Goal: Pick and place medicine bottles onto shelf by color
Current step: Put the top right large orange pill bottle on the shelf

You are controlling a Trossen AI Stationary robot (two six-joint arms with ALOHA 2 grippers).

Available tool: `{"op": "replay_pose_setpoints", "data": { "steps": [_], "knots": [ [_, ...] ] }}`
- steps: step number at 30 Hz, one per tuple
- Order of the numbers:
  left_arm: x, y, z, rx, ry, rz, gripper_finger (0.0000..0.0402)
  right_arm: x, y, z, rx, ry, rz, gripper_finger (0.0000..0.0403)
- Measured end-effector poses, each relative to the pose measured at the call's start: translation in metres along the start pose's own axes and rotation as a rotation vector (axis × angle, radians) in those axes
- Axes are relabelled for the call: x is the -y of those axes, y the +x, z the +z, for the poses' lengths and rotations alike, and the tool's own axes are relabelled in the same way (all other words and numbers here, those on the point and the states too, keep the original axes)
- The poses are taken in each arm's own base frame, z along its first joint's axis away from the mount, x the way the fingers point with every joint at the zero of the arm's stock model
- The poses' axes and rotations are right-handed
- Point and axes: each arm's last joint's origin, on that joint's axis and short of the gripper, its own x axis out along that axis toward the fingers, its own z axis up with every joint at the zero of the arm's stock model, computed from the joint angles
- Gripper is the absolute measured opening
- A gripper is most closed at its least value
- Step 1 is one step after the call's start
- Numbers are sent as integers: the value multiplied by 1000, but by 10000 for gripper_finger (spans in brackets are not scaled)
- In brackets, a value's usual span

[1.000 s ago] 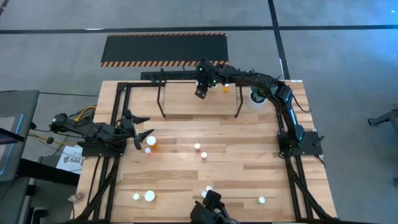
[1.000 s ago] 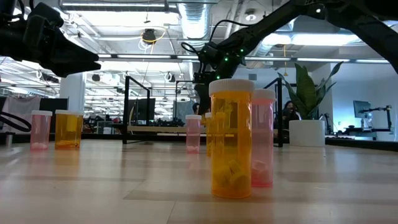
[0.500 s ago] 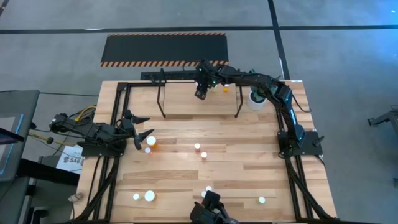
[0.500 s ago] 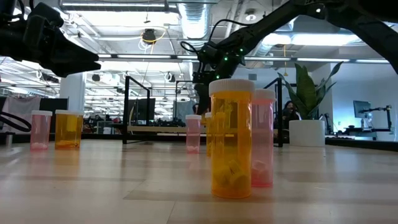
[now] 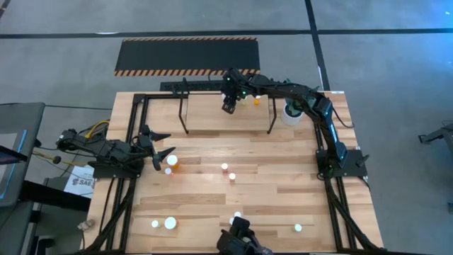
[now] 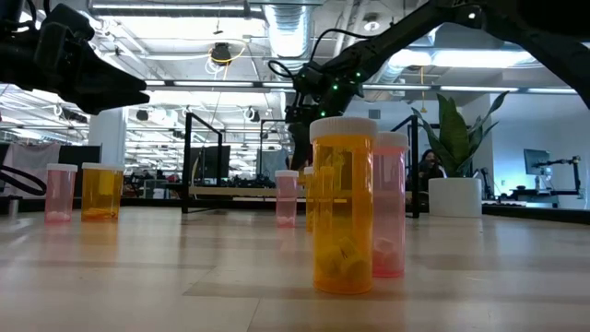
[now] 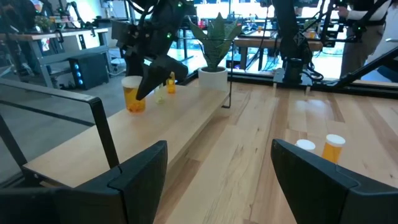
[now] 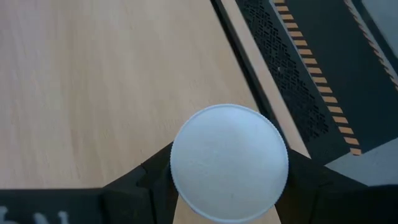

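My right gripper (image 5: 228, 108) reaches over the shelf (image 5: 226, 122) at the table's far side, shut on an orange medicine bottle (image 7: 133, 99) with a white cap (image 8: 229, 163). The bottle's base is at the shelf board (image 7: 155, 140); I cannot tell whether it rests there. A small orange bottle (image 5: 256, 100) stands on the shelf nearby. Several more medicine bottles stand on the table, among them an orange one (image 5: 172, 161) and a white-capped one (image 5: 224, 167). My left gripper (image 5: 163, 154) waits open at the table's left edge. My right gripper has the orange bottle between its two fingers (image 8: 155, 174), one on each side just below the white cap's rim (image 8: 180, 186). The fingers come slanting down from above and from the table's right. The bottle stands upright over the shelf board.
A white pot with a green plant (image 5: 291, 111) stands at the shelf's right end. The shelf's black upright posts (image 5: 182, 113) rise beside the board. A black hazard-striped mat (image 5: 187, 55) lies beyond the table. More bottles (image 5: 170, 223) stand near the front edge.
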Motion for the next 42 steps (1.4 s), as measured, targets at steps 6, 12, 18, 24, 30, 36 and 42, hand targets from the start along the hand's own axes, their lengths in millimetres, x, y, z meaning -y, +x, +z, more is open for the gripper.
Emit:
{"op": "replay_pose_setpoints", "data": {
  "steps": [6, 12, 18, 24, 30, 36, 42],
  "knots": [
    [0, 0, 0, 0, 0, 0, 273, -1, 10, -11, 6, 27, 3, 224],
    [0, 0, 0, 0, 0, -1, 273, -1, 11, -10, 21, 30, 0, 224],
    [0, 0, 0, 0, 0, 0, 273, 5, 11, -11, 26, 40, -10, 224],
    [0, 0, 0, 0, 0, -1, 273, 5, 11, -11, 25, 62, -12, 224],
    [0, 0, 0, 0, 0, -1, 273, 5, 11, -12, 21, 66, -9, 224],
    [0, 0, 0, 1, 0, -1, 273, 4, 11, -13, 11, 67, -5, 233],
    [0, 0, 0, 0, 0, -1, 273, 5, 12, -15, -10, 70, -2, 247]
  ]
}}
